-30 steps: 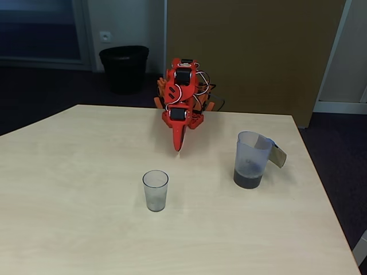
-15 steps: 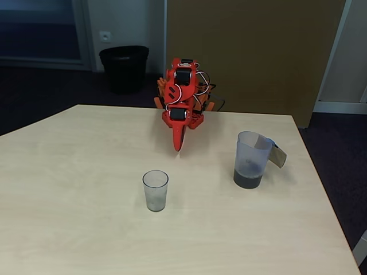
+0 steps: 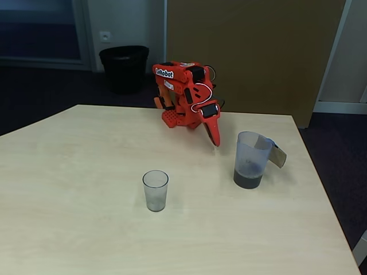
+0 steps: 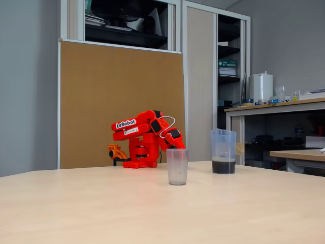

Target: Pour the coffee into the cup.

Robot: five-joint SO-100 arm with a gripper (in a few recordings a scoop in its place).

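Pale table (image 3: 86, 172): slightly open, empty gripper (image 3: 215, 139) left of jug (image 3: 251, 159); knocking it would likely spill coffee (image 3: 248, 180) before reaching cup (image 3: 155, 190).

A small clear plastic cup (image 3: 155, 190) (image 4: 176, 166) stood upright and empty near the middle of the pale wooden table. Well apart from it, to the right in both fixed views, a shallow layer of dark, almost black coffee (image 3: 248, 180) (image 4: 223, 166) sat in the bottom of a taller, bluish translucent jug (image 3: 253, 151) (image 4: 223, 145), also upright.
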